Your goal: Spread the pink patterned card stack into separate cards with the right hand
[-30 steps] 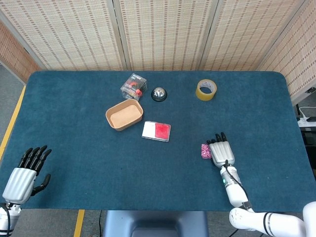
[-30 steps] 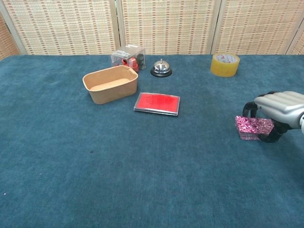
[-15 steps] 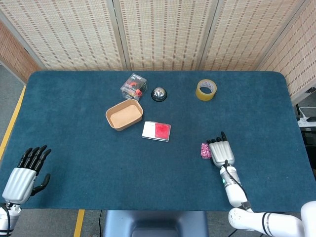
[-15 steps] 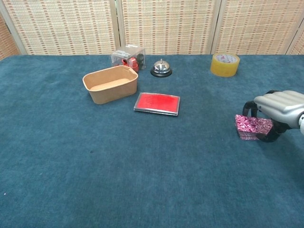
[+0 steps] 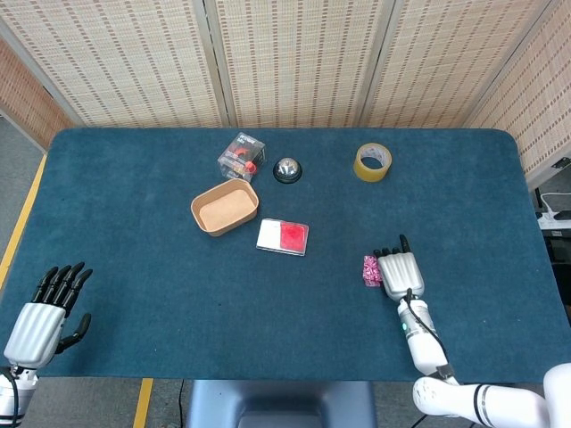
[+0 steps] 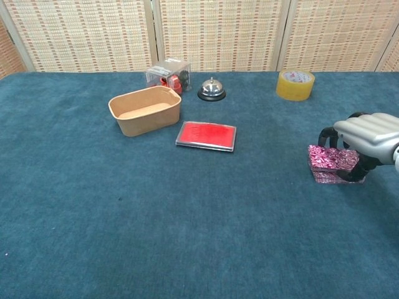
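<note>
The pink card stack (image 6: 333, 164) sits on the blue table (image 6: 187, 237) toward its right side, well apart from the red case (image 6: 206, 136), the brown tub (image 6: 145, 109), the bell (image 6: 211, 90) and the tape roll (image 6: 295, 84). The right hand (image 6: 368, 140) holds the stack, dark fingertips (image 6: 326, 138) curled over its top and far edge; the stack is split, its upper part tilted up off the lower. To spread it well, press lightly and drag sideways across the felt so cards shear off singly; heavy pressure would likely shift the block whole. The left hand (image 5: 45, 316) rests spread, holding nothing, at the near left corner.
</note>
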{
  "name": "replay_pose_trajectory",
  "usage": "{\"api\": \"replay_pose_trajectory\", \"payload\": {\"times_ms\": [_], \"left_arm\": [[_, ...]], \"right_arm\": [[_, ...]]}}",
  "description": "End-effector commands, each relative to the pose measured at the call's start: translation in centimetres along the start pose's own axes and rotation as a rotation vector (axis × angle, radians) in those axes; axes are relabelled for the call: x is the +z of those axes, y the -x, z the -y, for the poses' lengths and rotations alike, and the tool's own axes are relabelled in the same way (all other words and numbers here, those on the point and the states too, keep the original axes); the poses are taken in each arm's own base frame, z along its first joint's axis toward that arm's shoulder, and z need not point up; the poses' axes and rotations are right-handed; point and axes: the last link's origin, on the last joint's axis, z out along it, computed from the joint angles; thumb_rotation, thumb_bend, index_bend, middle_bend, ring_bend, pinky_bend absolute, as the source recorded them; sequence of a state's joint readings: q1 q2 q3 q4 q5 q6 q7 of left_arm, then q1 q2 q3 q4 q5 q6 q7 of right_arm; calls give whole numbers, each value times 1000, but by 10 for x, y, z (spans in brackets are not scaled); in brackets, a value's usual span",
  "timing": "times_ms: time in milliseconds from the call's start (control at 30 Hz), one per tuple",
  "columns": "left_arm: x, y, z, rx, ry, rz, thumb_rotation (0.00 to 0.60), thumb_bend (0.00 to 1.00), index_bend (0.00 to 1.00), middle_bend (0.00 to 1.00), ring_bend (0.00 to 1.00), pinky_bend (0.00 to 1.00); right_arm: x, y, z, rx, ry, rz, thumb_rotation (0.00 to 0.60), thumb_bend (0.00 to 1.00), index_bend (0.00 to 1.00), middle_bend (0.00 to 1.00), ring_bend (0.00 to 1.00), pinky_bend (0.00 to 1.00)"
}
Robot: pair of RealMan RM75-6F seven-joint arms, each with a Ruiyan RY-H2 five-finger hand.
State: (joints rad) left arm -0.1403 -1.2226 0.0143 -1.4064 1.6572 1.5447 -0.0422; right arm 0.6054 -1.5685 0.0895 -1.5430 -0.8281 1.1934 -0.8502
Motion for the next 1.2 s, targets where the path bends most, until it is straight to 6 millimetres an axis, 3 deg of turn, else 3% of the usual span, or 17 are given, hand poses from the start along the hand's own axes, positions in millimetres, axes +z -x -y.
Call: {"api": "replay_pose_trajectory", "payload": {"times_ms": [33,200,433,633,833,1000,1200], "left_arm": [[0,0,0,0,1,0,600,453,0,0,0,9],[0,0,-1,-1,1,-2,600,452,0,0,0,9],[0,-1,0,-2,0,-5,600,452,0,0,0,9],[-1,-2,0,-4,3,-7,600,453,0,0,0,9],[-2,-1,-1,-1,10,0,600,454,0,0,0,9],[-2,-2,0,-2,4,-2,600,455,0,0,0,9],[-2,1,0,5,16,16,600,453,0,0,0,9]], "right_arm": [[-2,-3,0,4,-5,-17,600,289,636,489,310,39],[-8,-10,3,22,-29,-45,600,290,641,494,313,39],[-30,-15,26,27,-141,-80,600,289,642,495,314,40],[-47,-7,54,-16,-242,-91,600,289,640,495,314,39],[-47,3,75,-5,-276,-83,600,290,608,495,314,60],[-45,9,79,-19,-271,-90,600,290,492,481,300,62],[-45,14,76,-50,-288,-44,600,289,193,292,168,28]]}}
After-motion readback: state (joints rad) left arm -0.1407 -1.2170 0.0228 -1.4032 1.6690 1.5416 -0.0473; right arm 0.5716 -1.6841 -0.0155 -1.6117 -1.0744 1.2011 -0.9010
